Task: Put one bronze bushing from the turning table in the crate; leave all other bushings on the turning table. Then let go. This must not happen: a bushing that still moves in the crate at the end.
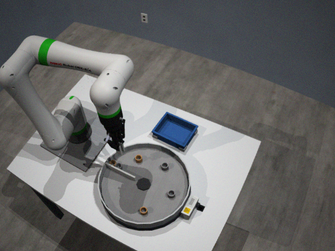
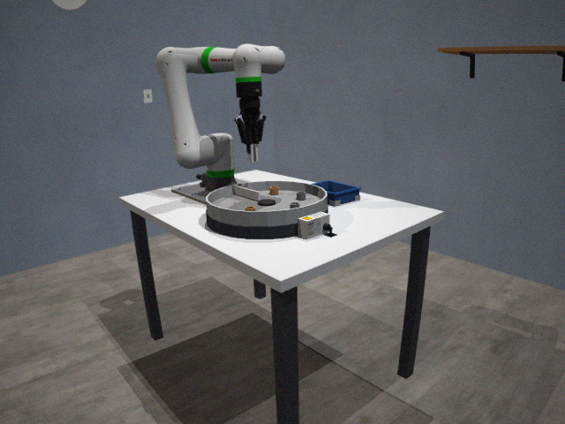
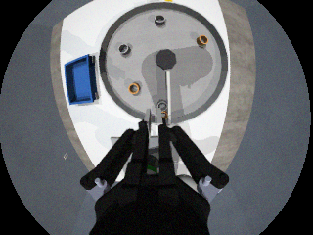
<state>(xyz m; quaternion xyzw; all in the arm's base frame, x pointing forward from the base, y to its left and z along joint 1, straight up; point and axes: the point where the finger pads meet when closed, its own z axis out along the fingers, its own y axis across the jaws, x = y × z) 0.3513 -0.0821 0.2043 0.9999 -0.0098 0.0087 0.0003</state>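
Observation:
My gripper is partly open with nothing between its fingers, pointing down above the arm-side edge of the turning table. One bronze bushing stands on the crate side. Another bronze bushing stands at the far side from the arm. A third bronze bushing is partly hidden beside the divider. The blue crate is empty.
Grey bushings also stand on the turning table. A pale divider bar runs from rim towards the dark hub. A white box sits outside the rim.

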